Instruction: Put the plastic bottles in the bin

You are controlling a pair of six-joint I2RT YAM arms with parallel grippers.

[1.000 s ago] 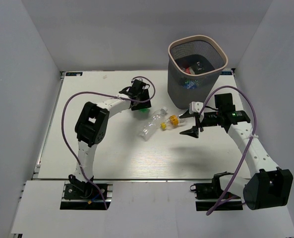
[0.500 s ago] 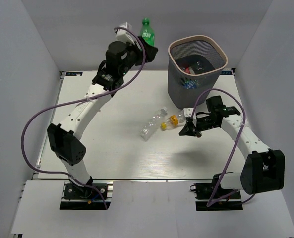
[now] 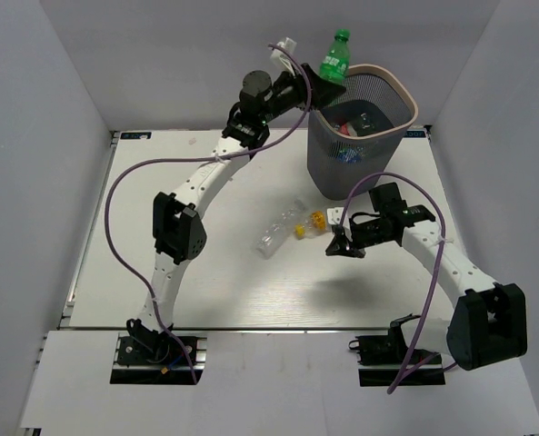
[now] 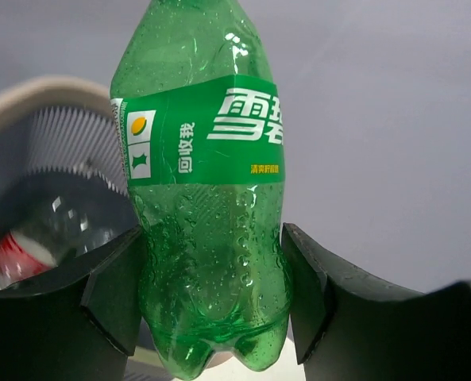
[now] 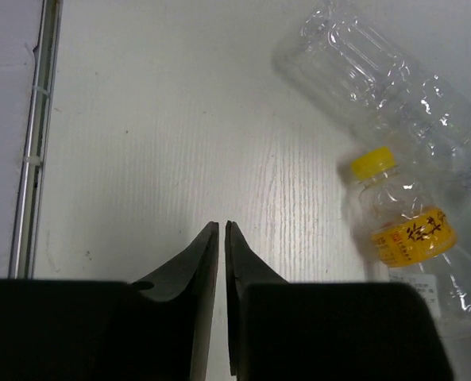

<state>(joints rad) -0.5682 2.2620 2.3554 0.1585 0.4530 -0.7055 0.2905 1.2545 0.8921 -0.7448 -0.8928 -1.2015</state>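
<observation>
A green bottle [image 3: 334, 56] [image 4: 207, 198] stands upright in the air at the left rim of the bin [image 3: 405, 91] [image 4: 36, 91]. My left gripper [image 3: 323, 82] [image 4: 211, 274] is shut on its lower body. On the table lie a clear bottle [image 3: 278, 229] [image 5: 378, 87] and a small yellow-capped bottle [image 3: 313, 222] [image 5: 414, 230]. My right gripper [image 3: 335, 247] [image 5: 221, 226] hovers low beside the yellow-capped one. Its jaws are nearly touching, with nothing between them and only bare table under the tips. Other bottles [image 3: 349, 127] [image 4: 21, 250] lie inside the bin.
The mesh bin stands at the table's back right, close to the right arm [image 3: 433, 250]. A metal rail [image 5: 36, 135] runs along the table's edge in the right wrist view. White walls enclose the table on three sides.
The left arm has carried the green bottle from the table up and rightward to the bin's rim. The right gripper has closed and shifted a little toward the yellow-capped bottle.
</observation>
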